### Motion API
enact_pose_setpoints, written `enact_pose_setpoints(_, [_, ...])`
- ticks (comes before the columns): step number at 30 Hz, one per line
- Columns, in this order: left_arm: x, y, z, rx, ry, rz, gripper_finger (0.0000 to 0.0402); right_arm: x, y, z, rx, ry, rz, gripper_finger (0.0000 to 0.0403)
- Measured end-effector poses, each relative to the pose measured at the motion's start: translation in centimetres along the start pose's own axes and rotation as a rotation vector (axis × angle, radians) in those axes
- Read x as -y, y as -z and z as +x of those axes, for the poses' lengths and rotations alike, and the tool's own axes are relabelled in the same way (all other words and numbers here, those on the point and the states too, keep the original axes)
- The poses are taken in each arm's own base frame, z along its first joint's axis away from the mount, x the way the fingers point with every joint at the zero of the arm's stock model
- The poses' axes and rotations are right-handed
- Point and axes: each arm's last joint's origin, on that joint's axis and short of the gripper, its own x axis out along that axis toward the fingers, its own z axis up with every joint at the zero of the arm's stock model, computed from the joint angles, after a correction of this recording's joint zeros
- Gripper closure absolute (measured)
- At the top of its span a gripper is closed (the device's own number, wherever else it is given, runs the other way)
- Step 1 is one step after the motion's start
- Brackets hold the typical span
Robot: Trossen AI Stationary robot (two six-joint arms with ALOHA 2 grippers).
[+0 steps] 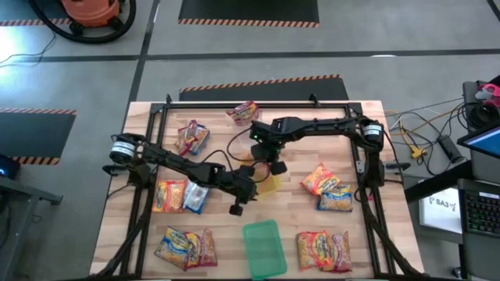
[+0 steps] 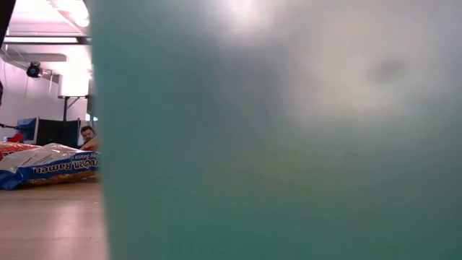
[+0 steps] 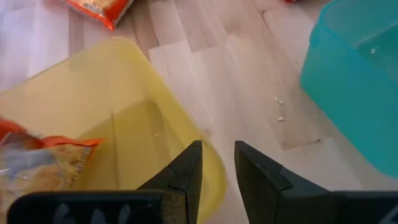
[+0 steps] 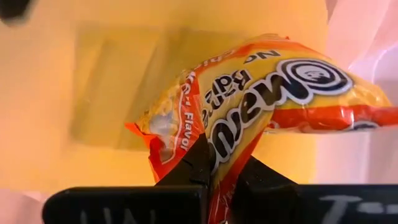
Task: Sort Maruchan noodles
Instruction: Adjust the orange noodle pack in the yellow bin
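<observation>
Orange noodle packet (image 4: 249, 99) is hanging pinched by its edge in the right gripper (image 4: 217, 177), over the yellow tray (image 3: 112, 106) near table centre. Left gripper (image 3: 217, 165), slightly parted w/ the rim between, is holding the tray at its 7 o'clock. Probably best lowering before letting go, so the packet lands flat inside.

The left arm is stretched from the table's (image 1: 117, 195) left edge toward its middle, bent at the elbow. The left hand (image 1: 237, 204) is held low near the table's centre, and its two dark fingers (image 3: 186, 174) are parted by a narrow gap with the yellow tray's rim gripped between them.

The right arm is reached from the table's right side along the far edge, then folded down at the wrist toward the middle. The right hand (image 1: 269, 165) is poised just farther from the table's near edge than the left hand, and its fingers (image 4: 193, 165) are pinched on the crimped end of an orange ramen packet (image 4: 261, 99).
</observation>
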Motion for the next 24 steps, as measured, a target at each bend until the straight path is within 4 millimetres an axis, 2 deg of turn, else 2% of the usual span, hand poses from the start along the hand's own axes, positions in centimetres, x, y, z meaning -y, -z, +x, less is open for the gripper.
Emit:
enact_pose_setpoints(16, [-0.05, 0.05, -0.02, 0.006, 0.065, 0.007, 0.0326, -0.48, -0.51, 0.17, -0.053, 0.058, -0.548, 0.0394])
enact_pose_setpoints(20, [-0.03, 0.05, -0.02, 0.006, 0.068, 0.007, 0.0326, -0.54, -0.54, 0.19, -0.063, 0.067, -0.543, 0.0394])
enact_pose_setpoints(24, [-0.03, 0.06, -0.02, 0.005, 0.068, 0.007, 0.0326, -0.50, -0.57, 0.19, -0.057, 0.076, -0.409, 0.0384])
